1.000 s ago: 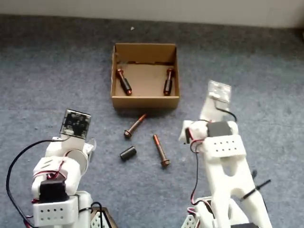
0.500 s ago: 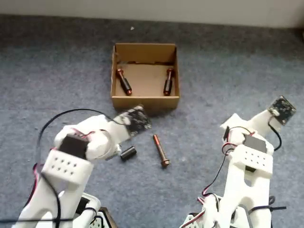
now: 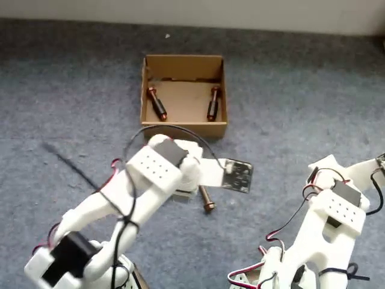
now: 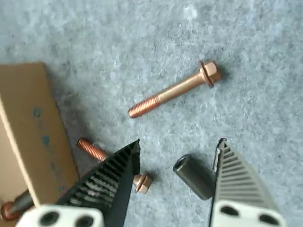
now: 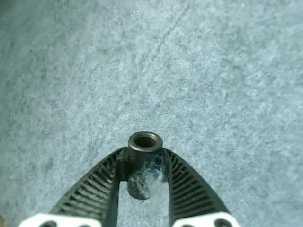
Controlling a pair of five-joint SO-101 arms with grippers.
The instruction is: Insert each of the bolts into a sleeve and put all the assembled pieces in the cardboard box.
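So, what has the right gripper (image 5: 144,156) got?

It is clenched on a dark sleeve (image 5: 145,142). The tube is pinched between both fingers with its open end showing, over grey carpet (image 5: 213,56) and well apart from the cardboard box (image 3: 183,60).

And the left gripper (image 4: 179,142)?

Released, with its fingers spread wide and nothing in them. It hangs over the carpet just in front of the box, on the arms' side. A loose sleeve (image 4: 194,176) lies on its side between the fingers, nearer the pale one. I cannot tell whether that finger touches it.

How many bolts lie outside the box?

Two. One bare bolt (image 4: 175,90) lies beyond the fingertips, the farther of the pair from the box. A second bolt (image 4: 92,148) lies close to the box wall, with its middle hidden behind the black finger.

And sleeves without a bolt in them?

Two as well: the one in the right gripper and the one on the carpet.

What is inside the box?

Two assembled pieces (image 3: 157,103) (image 3: 213,103), each a bolt in a dark sleeve. One lies near each side wall, and they do not touch.
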